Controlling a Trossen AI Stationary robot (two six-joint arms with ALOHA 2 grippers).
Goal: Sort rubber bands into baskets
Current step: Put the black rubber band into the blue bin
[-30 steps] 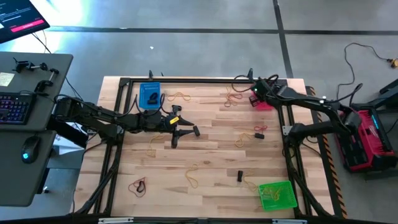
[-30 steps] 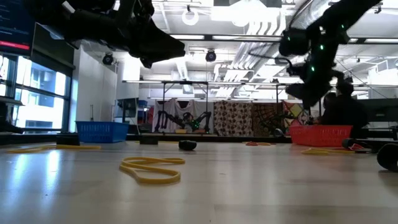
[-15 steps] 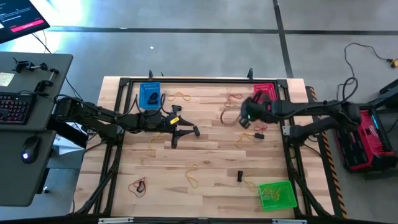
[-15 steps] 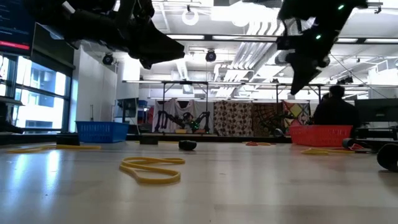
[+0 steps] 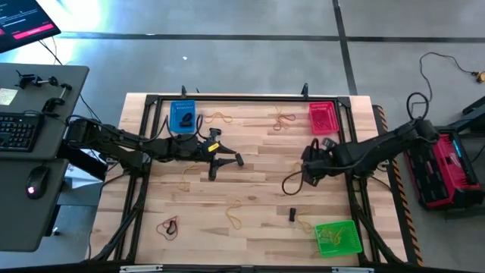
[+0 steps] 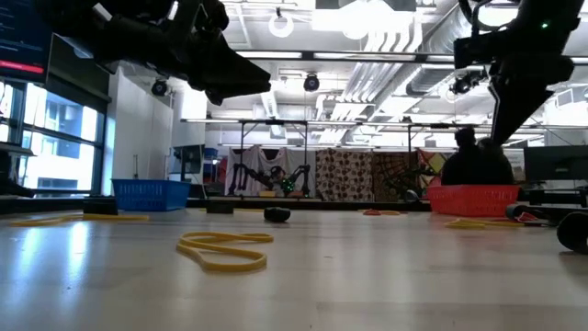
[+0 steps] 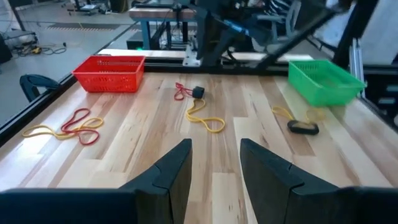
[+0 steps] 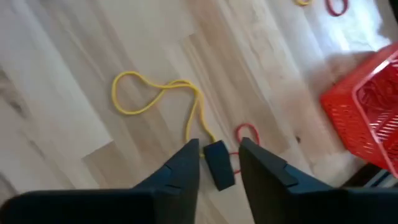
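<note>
Under my right gripper (image 8: 219,149), roughly table centre toward 3 o'clock seen from above (far rail = 12): a black rubber band (image 8: 217,164) shows in the gap between my fingers, lying on the wood. A yellow rubber band (image 8: 155,92) loops away from it and a small red loop (image 8: 247,132) sits just beside it. Right fingers stand narrowly apart, nothing pinched. Can't tell if the tips touch the black one.

Baskets:
- The red basket (image 5: 322,117) is at the 1 o'clock corner.
- The blue basket (image 5: 182,116) is at 11.
- The green basket (image 5: 337,237) is at 5, with bands inside.

Loose bands on the table:
- A yellow one (image 5: 236,214) at 6.
- A dark red one (image 5: 168,226) at 7.
- A yellow-red tangle (image 5: 284,119) near 12.

My left gripper (image 5: 226,167) hangs above the wood just 5 o'clock of the blue basket. Its fingers are partly open and empty.

The surface is a light wood plank table (image 5: 258,189), matte, with a black frame rail round it.

Room:
- A grey floor.
- A desk with a keyboard (image 5: 17,130) and mouse off 9 o'clock.
- A red and black case (image 5: 443,167) off 3 o'clock.
- In the low view, ceiling lights, ducts and patterned cloths at the back.
- A person (image 6: 473,165), dark against the light, behind the red basket.
</note>
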